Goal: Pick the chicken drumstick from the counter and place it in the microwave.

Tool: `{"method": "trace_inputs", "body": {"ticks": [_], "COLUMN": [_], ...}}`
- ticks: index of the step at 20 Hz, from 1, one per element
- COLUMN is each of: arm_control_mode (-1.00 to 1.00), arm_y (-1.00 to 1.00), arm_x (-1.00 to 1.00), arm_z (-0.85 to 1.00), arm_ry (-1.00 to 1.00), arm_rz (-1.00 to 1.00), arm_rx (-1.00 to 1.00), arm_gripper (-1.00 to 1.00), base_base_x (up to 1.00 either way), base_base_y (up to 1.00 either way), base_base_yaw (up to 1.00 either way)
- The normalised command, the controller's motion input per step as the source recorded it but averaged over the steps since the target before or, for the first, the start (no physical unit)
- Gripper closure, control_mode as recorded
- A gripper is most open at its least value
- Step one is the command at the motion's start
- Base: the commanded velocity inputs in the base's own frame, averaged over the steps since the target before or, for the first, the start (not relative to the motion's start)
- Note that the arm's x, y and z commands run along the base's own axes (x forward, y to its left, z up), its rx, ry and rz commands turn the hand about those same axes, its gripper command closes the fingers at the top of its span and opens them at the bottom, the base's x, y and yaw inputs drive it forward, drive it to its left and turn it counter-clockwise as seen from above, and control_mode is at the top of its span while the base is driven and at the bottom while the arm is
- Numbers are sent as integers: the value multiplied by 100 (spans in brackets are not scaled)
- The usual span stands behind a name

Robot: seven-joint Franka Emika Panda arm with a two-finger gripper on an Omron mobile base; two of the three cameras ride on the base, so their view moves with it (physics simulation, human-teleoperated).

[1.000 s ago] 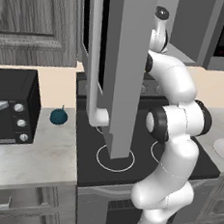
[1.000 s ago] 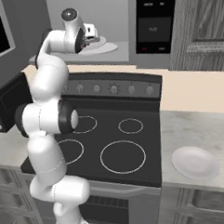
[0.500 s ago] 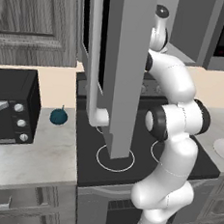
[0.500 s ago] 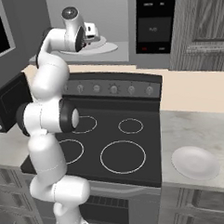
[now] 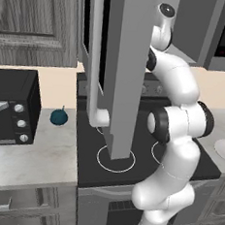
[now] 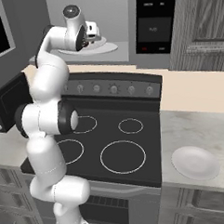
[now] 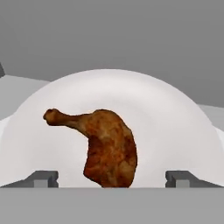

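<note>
Claw is spread wide, both fingertips well apart and nothing between them. Chicken drumstick lies on the white round tray just ahead of the tips, bone end pointing left in the hand view, fat end nearest the claw. From this angle I cannot tell if the tips touch the tray.

Right base view: the hand is reached into the microwave cavity, sitting over the near edge of the tray. Arm rises from the lower left and bends over the stovetop.

Left base view: the microwave door stands open, swung toward the camera, pale bar handle on its left edge; it hides the hand.

Further out: white plate on the counter right of the stovetop. On the left stretch of counter, a black toaster oven with a dark teal ball just to its right, near the stovetop edge.
</note>
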Motion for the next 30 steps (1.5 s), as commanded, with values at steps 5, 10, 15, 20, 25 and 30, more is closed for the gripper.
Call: {"method": "trace_inputs", "body": {"ticks": [5, 10, 15, 20, 25, 30], "arm_control_mode": [-100, -100, -100, -100, -100, -100], "arm_y": [-23, -12, -3, -6, -2, -5], "arm_x": [-99, -100, -100, -100, -100, -100], "arm_z": [4, 0, -7, -34, -57, -69], "arm_ry": [-5, 0, 0, -3, -1, 0], "arm_rz": [-1, -4, -4, -5, -6, -9], "arm_rx": [9, 6, 0, 0, -2, 0], "arm_gripper": [-100, -100, -100, -100, -100, -100], "base_base_x": [0, 0, 0, 0, 0, 0], "base_base_y": [0, 0, 0, 0, 0, 0], "base_base_yaw": [0, 0, 0, 0, 0, 0]}}
